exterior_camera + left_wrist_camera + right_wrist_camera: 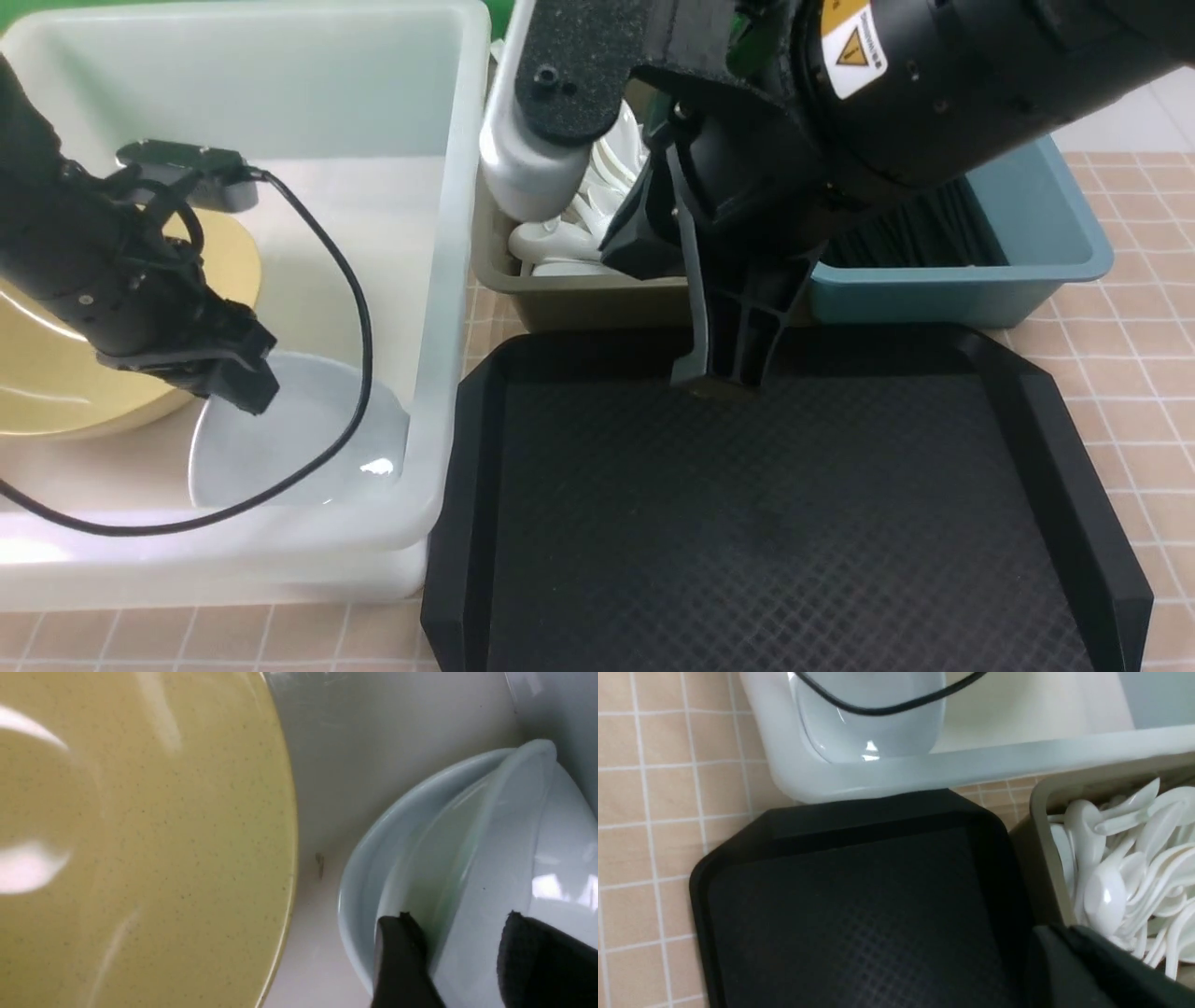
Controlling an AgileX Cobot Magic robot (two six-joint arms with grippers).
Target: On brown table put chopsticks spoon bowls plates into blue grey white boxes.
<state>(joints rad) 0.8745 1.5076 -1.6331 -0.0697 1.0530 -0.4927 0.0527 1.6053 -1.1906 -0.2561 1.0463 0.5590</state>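
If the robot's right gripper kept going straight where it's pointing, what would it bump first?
Probably the black tray: the gripper points down toward it, though its height is hard to judge.

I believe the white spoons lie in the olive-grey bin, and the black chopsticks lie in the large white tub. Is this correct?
Not quite: the black chopsticks lie in the teal-blue bin, as the front view shows. The white spoons do lie in the olive-grey bin.

Spoons (white, jumbled) fill the olive-grey bin.
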